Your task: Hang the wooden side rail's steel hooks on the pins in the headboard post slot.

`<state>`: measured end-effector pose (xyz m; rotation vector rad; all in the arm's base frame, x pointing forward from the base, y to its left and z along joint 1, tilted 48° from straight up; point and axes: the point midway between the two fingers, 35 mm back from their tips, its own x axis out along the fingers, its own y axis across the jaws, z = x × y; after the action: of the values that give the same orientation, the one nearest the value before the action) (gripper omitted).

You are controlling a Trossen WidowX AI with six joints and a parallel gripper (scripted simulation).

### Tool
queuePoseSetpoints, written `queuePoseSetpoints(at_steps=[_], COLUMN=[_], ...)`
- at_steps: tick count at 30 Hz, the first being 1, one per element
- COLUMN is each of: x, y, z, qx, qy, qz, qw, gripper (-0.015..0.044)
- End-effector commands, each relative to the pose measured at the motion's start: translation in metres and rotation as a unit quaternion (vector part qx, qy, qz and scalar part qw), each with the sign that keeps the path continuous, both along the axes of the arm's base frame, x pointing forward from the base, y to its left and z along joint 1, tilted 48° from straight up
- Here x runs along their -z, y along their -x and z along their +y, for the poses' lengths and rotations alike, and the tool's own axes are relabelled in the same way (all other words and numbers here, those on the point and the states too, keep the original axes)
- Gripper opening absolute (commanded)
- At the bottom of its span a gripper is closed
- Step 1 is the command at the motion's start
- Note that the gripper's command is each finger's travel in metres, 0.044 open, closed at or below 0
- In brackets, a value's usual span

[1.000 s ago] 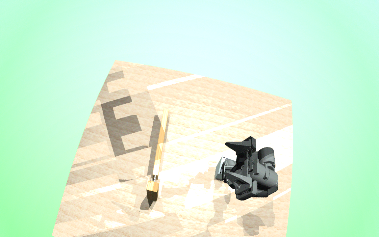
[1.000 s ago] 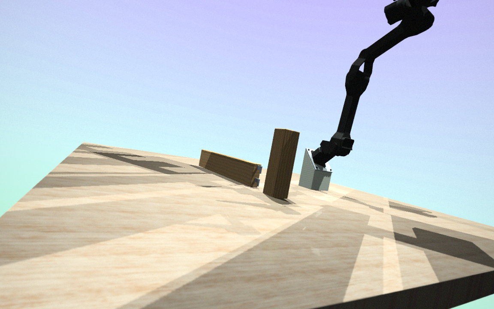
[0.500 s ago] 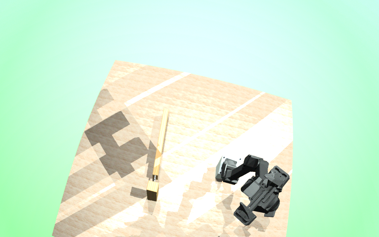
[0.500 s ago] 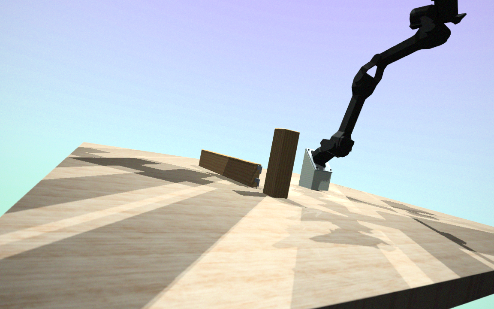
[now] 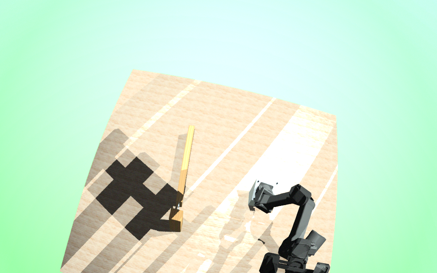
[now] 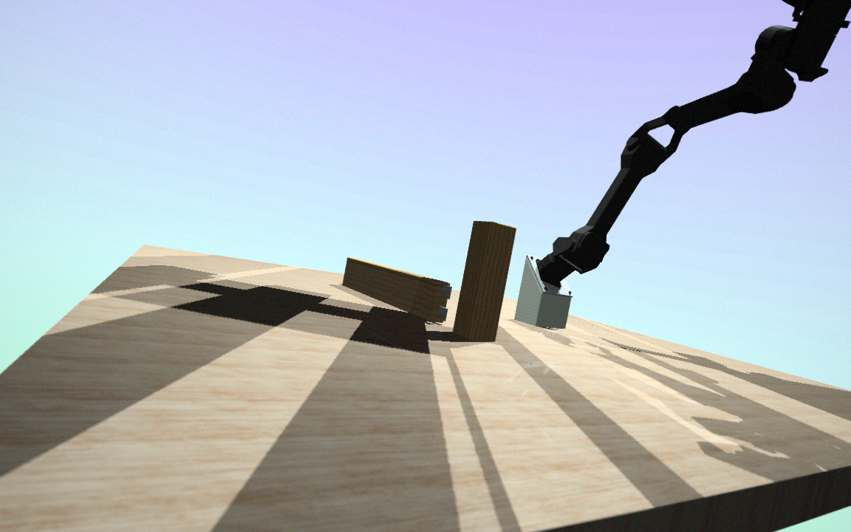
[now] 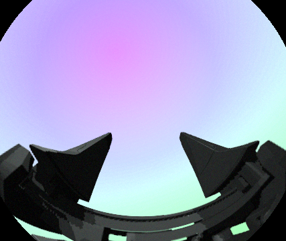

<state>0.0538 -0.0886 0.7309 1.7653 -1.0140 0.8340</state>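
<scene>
The wooden rail point(image 5: 186, 156) point(image 6: 388, 287) stands on its narrow edge on the table, its length pointing at the post. The upper steel hook point(image 6: 445, 291) and lower steel hook point(image 6: 442, 311) stick out of its near end; a small gap shows between them and the post. The headboard post point(image 5: 176, 220) point(image 6: 484, 281) stands upright. Its slot and pins are hidden. My gripper point(image 7: 147, 136) is open and empty, fingers wide apart, with only background between them in the wrist view. It is far from the rail and post, partly cut off at the bottom edge in the top view.
The pale grey arm base block point(image 5: 252, 196) point(image 6: 542, 307) stands to the right of the post. The arm point(image 5: 299, 220) point(image 6: 614, 205) rises from it. The table point(image 5: 233, 112) point(image 6: 323, 437) carries broad shadows, with the darkest patches beside the rail.
</scene>
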Motion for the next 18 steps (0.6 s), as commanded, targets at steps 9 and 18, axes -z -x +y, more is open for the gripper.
queuePoseSetpoints(at_steps=[9, 18], x=[0.009, 0.046], y=[-0.008, -0.047], z=[0.118, 0.2], qx=[0.323, 0.521], qy=[0.29, 0.468], qz=[-0.008, -0.039], qw=[0.901, 0.713], gripper=[0.044, 0.044])
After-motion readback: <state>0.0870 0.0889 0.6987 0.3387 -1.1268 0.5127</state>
